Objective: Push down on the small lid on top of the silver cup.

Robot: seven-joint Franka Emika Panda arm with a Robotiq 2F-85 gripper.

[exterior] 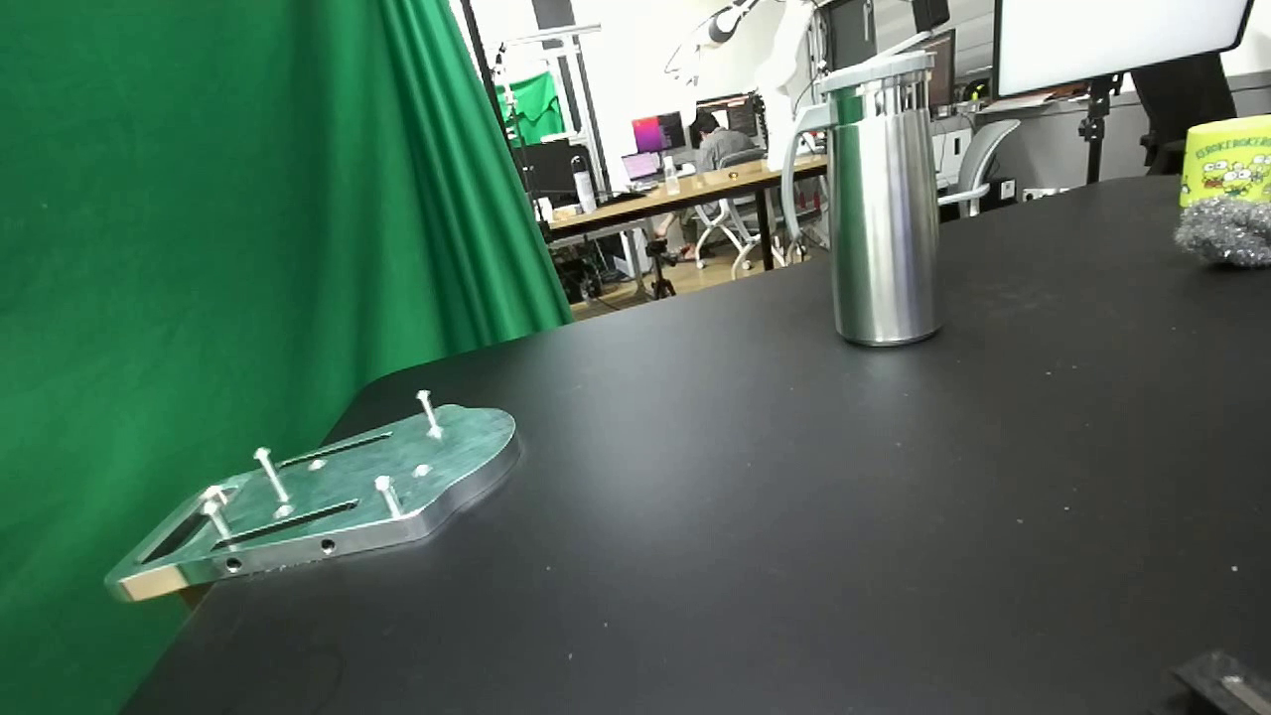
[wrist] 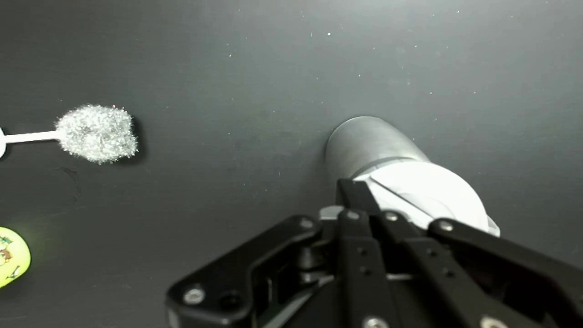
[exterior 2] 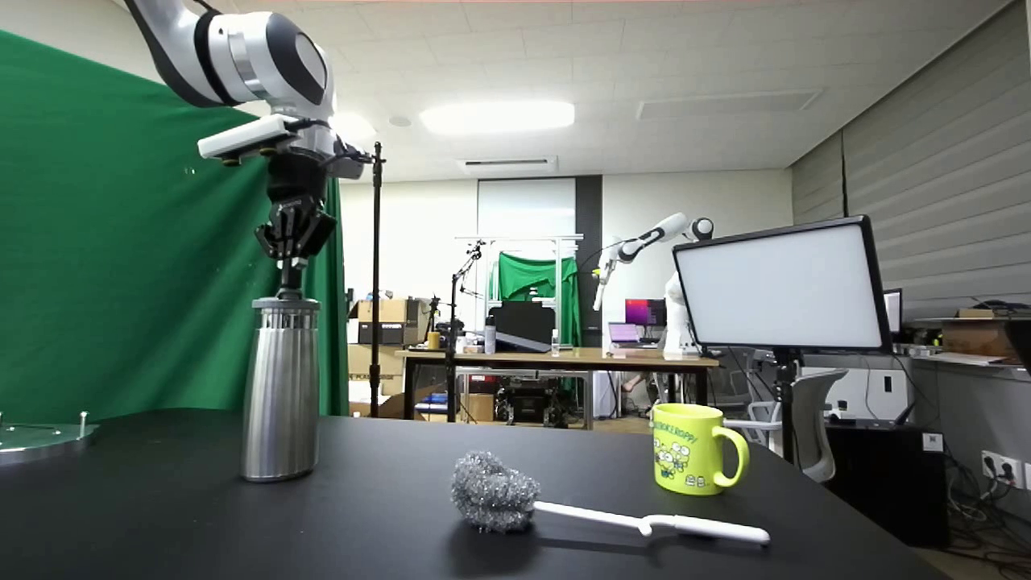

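Observation:
The silver cup [exterior: 884,228] stands upright on the black table in both exterior views [exterior 2: 280,395], with a pale handle at its side. The grey small lid [exterior: 872,73] sits on its rim; a thin flap slants up from its top. My gripper [exterior 2: 291,274] points straight down above the lid [exterior 2: 270,304]; its dark tip [exterior: 931,14] enters from the top edge in an exterior view. In the wrist view the gripper [wrist: 360,196] is shut and empty, covering part of the lid [wrist: 437,182] and cup [wrist: 369,141]. Whether the tip touches the flap I cannot tell.
A silver scrubber [exterior 2: 491,491] with a white handle lies on the table [exterior 2: 387,483]. A yellow-green mug [exterior 2: 685,455] stands behind it. A flat metal plate with pegs [exterior: 437,452] lies at the table's edge by the green curtain [exterior: 248,199].

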